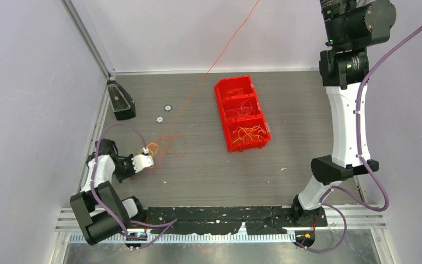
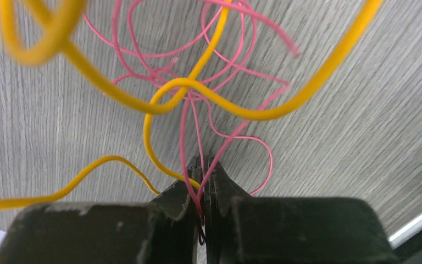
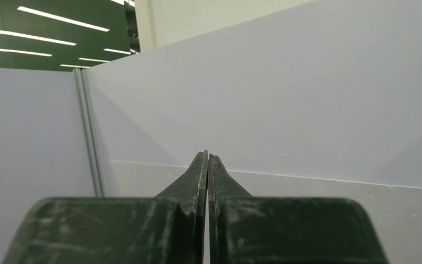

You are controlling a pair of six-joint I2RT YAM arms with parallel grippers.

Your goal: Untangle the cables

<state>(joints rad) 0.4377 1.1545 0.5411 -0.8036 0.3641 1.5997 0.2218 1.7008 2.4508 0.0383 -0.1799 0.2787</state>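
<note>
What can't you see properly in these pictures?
- Top view: the orange cable runs off the top edge, so its end is unseen.
- Right wrist view: the right pincer is shut; any strand inside is too thin to see.
- Left wrist view: the left pincer hides the pinched pink cable's end.

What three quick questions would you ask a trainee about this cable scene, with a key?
1. True or false: the left hand is shut on pink strands of the cables.
2. Which compartment of the red bin holds orange and yellow strands? A) farthest from the arms B) middle C) nearest the arms
3. In the right wrist view, is the right hand open or shut?

Key: 1 true; 2 C; 3 shut.
</note>
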